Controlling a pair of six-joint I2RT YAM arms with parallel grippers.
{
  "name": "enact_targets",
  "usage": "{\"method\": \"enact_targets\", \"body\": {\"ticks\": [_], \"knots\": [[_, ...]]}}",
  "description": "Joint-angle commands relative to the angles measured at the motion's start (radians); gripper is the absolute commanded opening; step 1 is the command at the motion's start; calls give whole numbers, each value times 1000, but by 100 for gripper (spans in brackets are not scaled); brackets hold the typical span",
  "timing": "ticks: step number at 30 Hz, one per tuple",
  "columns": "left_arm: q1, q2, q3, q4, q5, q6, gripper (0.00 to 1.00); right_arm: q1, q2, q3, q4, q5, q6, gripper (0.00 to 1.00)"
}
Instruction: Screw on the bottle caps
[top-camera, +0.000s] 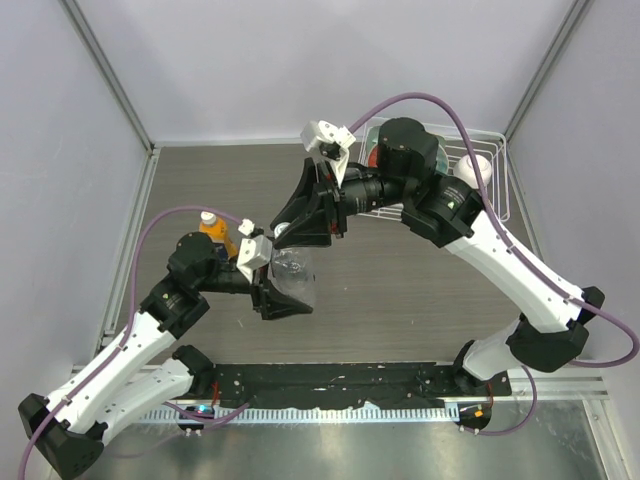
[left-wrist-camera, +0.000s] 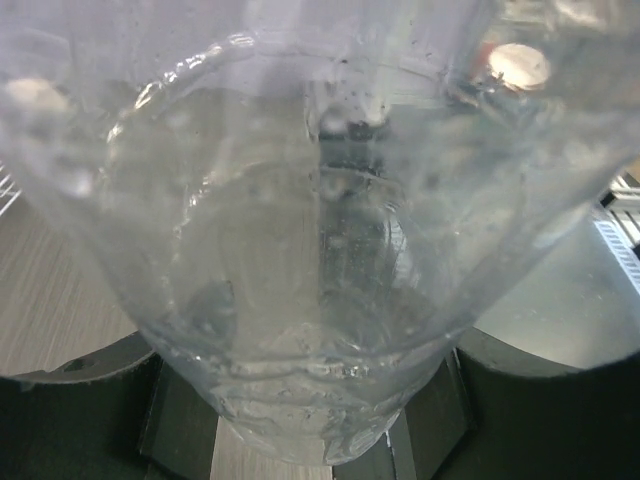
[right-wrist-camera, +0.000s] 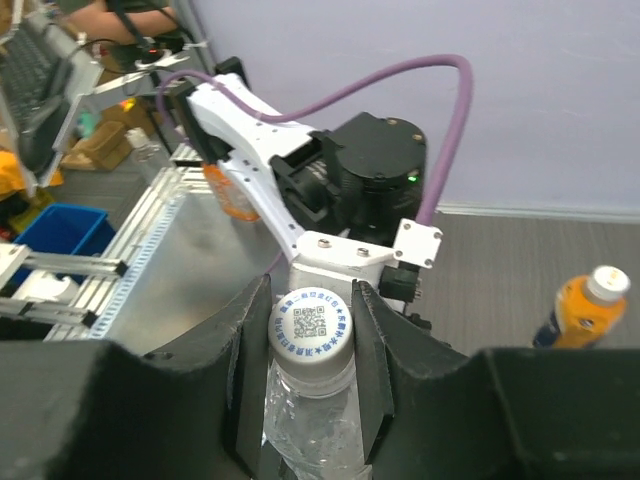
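My left pincer (left-wrist-camera: 315, 440) grasps the clear bottle (top-camera: 293, 272) mid-bench (top-camera: 420, 290). My right pincer (right-wrist-camera: 308, 335) clenches its white cap (right-wrist-camera: 311, 322). I should twist squarely, keeping the bottle upright. The orange bottle (top-camera: 217, 232) at 10 o'clock looks already capped.

The clear bottle (right-wrist-camera: 310, 420) has no colour. Its white cap (right-wrist-camera: 311, 322) has blue writing in a ring and a dark grey square code on top. The orange bottle (right-wrist-camera: 578, 312) has a cream cap (right-wrist-camera: 608, 283). The arms (top-camera: 520, 265) are white and black, with purple cables (right-wrist-camera: 458, 68). The table (top-camera: 420, 280) is grey-brown with thin stripes.
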Motion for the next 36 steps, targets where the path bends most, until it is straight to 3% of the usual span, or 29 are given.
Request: {"method": "enact_targets", "body": {"ticks": [1,8,17,23,27,29,33,36], "knots": [[3,-12,73,73,-179,-6,0,-3,-11,-23,-176,220,-54,1],[6,-14,74,80,-453,36,0,11,-31,-98,-195,588,-11,1],[6,-6,60,129,-791,55,0,178,-62,-166,-112,1091,6,1],[6,9,51,149,-943,53,0,335,27,-99,-152,1368,-5,1],[6,15,47,139,-1034,53,0,416,107,-8,-182,1656,14,1],[6,15,42,135,-1066,44,0,445,140,13,-178,1704,31,1],[6,18,31,124,-1084,11,0,470,170,55,-132,1761,43,14],[6,17,19,119,-1074,-9,0,473,168,82,-97,1752,37,29]]}}
